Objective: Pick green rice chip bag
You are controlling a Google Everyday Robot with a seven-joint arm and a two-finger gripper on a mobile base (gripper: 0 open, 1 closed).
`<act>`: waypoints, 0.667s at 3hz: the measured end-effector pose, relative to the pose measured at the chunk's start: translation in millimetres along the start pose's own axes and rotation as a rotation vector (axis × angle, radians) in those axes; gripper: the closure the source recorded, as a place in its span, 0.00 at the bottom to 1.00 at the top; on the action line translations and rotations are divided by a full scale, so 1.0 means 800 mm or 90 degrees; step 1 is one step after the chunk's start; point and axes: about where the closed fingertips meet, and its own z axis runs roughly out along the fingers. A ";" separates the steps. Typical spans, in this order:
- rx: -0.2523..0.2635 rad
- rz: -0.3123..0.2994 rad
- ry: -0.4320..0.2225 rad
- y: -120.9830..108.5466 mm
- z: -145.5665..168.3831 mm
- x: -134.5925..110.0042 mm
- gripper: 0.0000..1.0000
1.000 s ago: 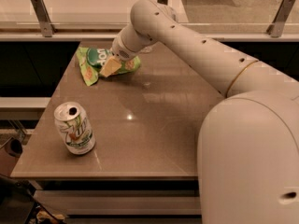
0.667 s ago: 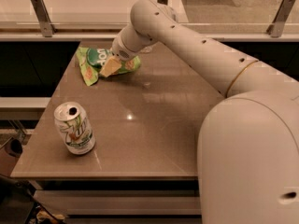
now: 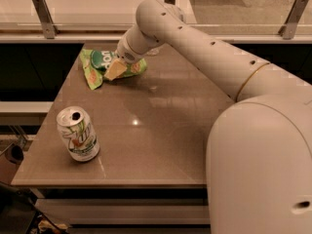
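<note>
The gripper [image 3: 115, 70] is seen at the far side of the brown surface [image 3: 165, 130], lowered onto the green rice chip bag [image 3: 97, 65]. Contact with the bag is shown, but whether the gripper is open or closed on it cannot be told, since its tip is partly buried in the crumpled foil. The bag is found directly under and around the gripper, lying on the surface, with its dark green oval logo showing just beside the gripper on the left. The white arm [image 3: 204, 48] is extended from the large robot body [image 3: 263, 169] down to the gripper. A white-green soda can [image 3: 78, 133] is stood upright well apart from the gripper, nearer the camera, close to the surface's front edge.
</note>
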 end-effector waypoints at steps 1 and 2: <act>0.015 -0.024 0.005 -0.003 -0.033 -0.035 1.00; 0.029 -0.045 0.017 -0.004 -0.063 -0.068 1.00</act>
